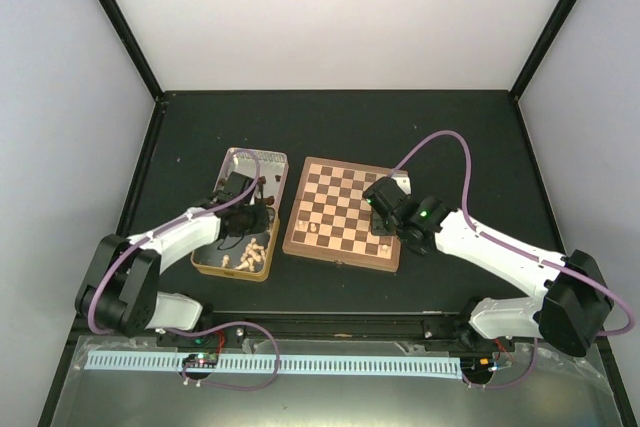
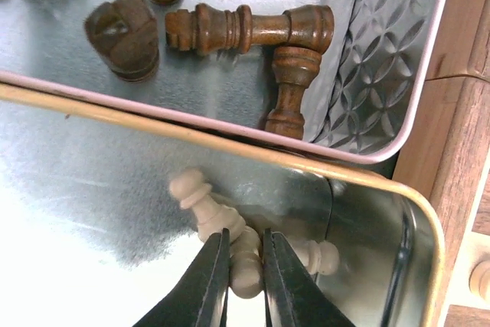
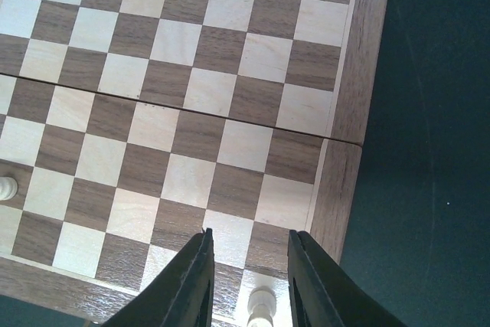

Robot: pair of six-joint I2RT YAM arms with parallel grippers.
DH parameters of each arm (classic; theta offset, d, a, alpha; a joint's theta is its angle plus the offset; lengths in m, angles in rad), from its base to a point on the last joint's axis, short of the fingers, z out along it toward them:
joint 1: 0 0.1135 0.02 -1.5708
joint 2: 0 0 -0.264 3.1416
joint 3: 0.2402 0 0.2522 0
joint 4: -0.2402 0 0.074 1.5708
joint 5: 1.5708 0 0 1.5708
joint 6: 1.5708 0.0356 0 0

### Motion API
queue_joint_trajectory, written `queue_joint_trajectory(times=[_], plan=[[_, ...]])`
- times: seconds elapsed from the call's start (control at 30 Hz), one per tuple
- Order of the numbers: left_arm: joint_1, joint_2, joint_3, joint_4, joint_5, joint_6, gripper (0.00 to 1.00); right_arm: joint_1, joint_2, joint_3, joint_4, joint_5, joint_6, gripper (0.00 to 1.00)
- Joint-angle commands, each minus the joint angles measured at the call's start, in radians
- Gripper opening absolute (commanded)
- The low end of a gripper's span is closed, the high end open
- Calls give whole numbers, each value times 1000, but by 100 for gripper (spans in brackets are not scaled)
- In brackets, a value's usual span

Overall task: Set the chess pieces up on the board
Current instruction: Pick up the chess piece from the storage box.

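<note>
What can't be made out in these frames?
- Left wrist: kind of cream piece in the left gripper; fingers and bottom edge hide it.
- Right wrist: pale piece by the right gripper, cut off by bottom edge.
- Top: pieces in tin too small to count; left arm covers some.

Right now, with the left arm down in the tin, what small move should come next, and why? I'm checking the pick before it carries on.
Probably lift the left gripper straight up. Its jaws look closed on a cream piece in the gold-rimmed tin, with other cream pieces lying close beside it, so a sideways pull might drag them.
</note>
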Motion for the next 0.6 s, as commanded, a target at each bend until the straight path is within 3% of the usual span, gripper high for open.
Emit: queue_joint_trajectory(times=[0.0, 0.37, 0.57], plan=[[5, -72, 16, -40, -55, 20, 7, -3, -25, 15, 23, 6, 5, 29], [5, -272, 3, -106, -88, 16, 2, -4, -28, 21, 150, -179, -35, 30], [4, -342, 30, -124, 44, 73, 3, -4, -40, -3, 218, -230, 7, 30]])
